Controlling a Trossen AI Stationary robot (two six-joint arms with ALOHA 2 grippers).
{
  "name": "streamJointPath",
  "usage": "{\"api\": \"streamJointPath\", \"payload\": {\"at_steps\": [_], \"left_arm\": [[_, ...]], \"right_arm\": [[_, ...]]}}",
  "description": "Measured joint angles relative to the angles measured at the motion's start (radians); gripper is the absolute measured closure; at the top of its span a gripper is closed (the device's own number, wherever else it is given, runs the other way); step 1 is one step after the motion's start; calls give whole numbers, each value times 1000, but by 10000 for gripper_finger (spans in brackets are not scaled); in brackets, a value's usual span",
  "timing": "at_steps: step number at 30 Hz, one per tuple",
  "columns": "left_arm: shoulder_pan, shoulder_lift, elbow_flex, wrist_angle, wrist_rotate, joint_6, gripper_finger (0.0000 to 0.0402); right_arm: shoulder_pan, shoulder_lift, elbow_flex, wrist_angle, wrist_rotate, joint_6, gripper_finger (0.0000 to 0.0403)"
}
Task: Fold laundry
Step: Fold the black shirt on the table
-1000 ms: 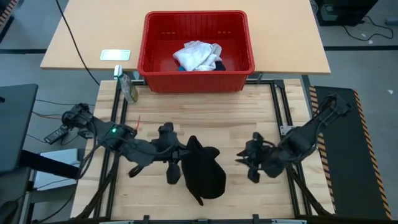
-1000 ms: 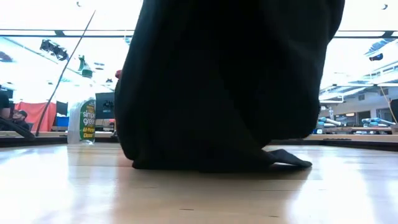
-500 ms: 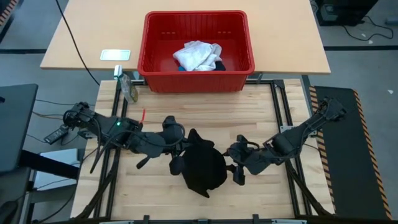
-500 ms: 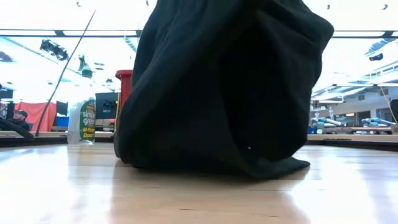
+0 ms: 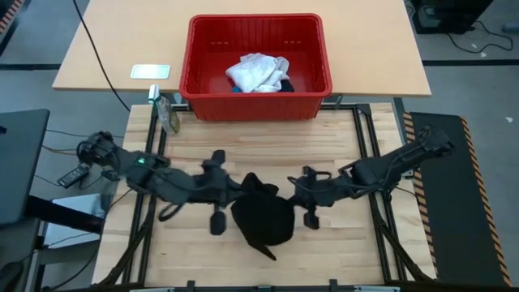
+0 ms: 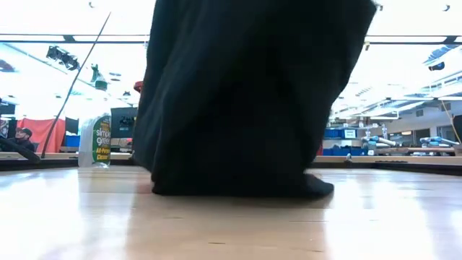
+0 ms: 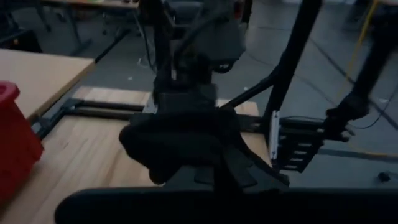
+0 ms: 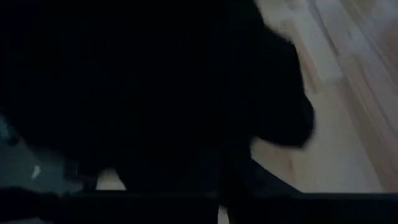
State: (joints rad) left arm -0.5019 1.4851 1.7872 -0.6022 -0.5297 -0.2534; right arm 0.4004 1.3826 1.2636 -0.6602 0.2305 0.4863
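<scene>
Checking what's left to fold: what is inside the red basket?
Inside the red basket lies a crumpled white garment, with a dark piece and a sliver of blue at its edges. Anything beneath is covered.

Light wood table (image 5: 365, 154) with black metal frame; tan desk (image 5: 105, 49) behind it, grey floor (image 5: 462, 89) around. Low view: bright ceiling lights, spray bottle (image 6: 102, 141), red curtain (image 6: 50, 132) far off.

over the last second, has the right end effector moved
Yes. In the high view the right end effector has slid left across the table, up against the black shirt, now level with the red basket's right wall.
</scene>
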Motion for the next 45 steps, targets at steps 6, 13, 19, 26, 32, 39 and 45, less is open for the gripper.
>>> {"api": "streamJointPath", "payload": {"at_steps": [6,13,19,26,32,39,45], "left_arm": [[-98,-87,5,15,219,-1,401],[-169,-112,5,-67,161,-103,401],[-181,-90,5,-219,-80,-265,401],[-129,-49,5,7,-283,-223,401],[-57,45,4,188,-278,-52,401],[29,166,3,222,-278,-70,401],[85,235,3,294,-252,-73,401]], "right_arm": [[25,-117,111,-563,253,198,398],[87,-243,257,-590,291,113,400],[172,-306,289,-437,267,75,401],[166,-295,251,-417,333,154,356],[165,-277,249,-202,325,57,285],[171,-259,250,48,256,-133,227],[159,-167,249,5,272,-204,225]]}}
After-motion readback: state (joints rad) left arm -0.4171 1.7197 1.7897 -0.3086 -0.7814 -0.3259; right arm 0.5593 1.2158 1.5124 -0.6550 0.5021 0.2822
